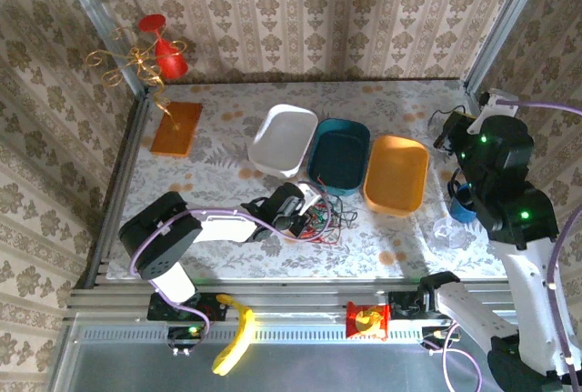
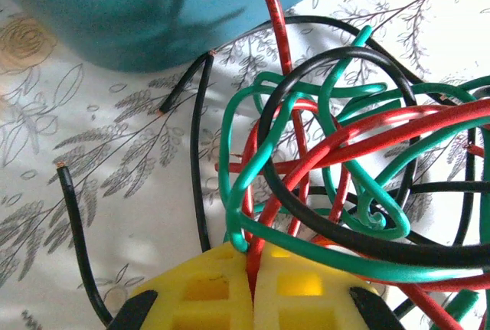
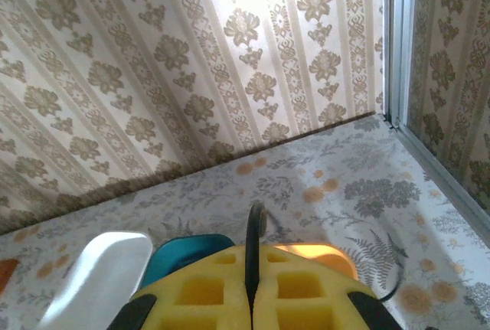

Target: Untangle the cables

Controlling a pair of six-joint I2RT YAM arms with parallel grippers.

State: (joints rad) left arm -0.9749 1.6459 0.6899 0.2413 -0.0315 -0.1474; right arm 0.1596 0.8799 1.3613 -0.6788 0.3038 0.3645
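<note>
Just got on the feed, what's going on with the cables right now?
The left end effector is down at the cable tangle in front of the teal tray, shut on a red cable. Red, green and black strands are knotted together there. The right end effector is up above the table, shut on a thin black strand.

3x trays (image 1: pixel 284 137), 1x cable tangle (image 1: pixel 324 221)

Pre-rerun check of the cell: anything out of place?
Yes: a yellow banana-shaped item and a small red packet lie on the front rail, off the table. The cables sit knotted beside the teal tray.
</note>
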